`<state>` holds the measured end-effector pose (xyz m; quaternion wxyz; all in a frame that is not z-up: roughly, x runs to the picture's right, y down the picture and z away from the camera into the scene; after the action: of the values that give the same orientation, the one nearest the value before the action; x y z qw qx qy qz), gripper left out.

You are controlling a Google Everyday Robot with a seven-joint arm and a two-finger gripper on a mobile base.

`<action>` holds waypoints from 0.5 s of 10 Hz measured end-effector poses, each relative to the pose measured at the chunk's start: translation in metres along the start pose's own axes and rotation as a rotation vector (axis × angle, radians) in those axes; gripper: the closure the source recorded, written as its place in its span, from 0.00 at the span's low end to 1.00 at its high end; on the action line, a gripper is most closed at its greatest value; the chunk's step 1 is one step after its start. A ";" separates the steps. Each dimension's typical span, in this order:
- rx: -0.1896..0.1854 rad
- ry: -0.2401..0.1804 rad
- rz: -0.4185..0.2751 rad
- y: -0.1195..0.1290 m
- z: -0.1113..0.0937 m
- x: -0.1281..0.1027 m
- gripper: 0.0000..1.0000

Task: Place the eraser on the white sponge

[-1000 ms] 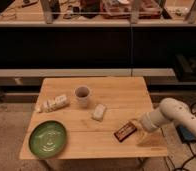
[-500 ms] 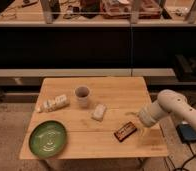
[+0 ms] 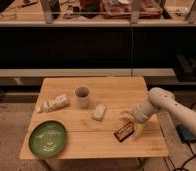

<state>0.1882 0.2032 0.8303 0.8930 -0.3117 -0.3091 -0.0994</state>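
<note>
The eraser (image 3: 124, 132), a dark block with an orange-red label, lies flat on the wooden table (image 3: 91, 142) near its front right. The white sponge (image 3: 99, 112) lies near the table's middle, left of and behind the eraser. My gripper (image 3: 131, 124) comes in from the right on a white arm (image 3: 171, 107). It hovers just above and to the right of the eraser, open, with one finger (image 3: 138, 132) beside the eraser's right end and the other behind it. It holds nothing.
A pale cup (image 3: 82, 96) stands behind the sponge. A long lumpy white thing (image 3: 52, 104) lies at the back left. A green plate (image 3: 48, 138) sits at the front left. Dark shelving stands behind the table.
The gripper has moved left and a little down toward the eraser. The eraser and the sponge have not moved.
</note>
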 end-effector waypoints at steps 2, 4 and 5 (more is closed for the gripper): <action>-0.024 -0.002 0.000 0.000 0.006 0.002 0.20; -0.058 0.015 -0.007 0.000 0.015 0.002 0.20; -0.067 0.030 0.000 0.002 0.019 0.006 0.20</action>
<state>0.1840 0.2170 0.8446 0.8865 -0.3400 -0.2922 -0.1143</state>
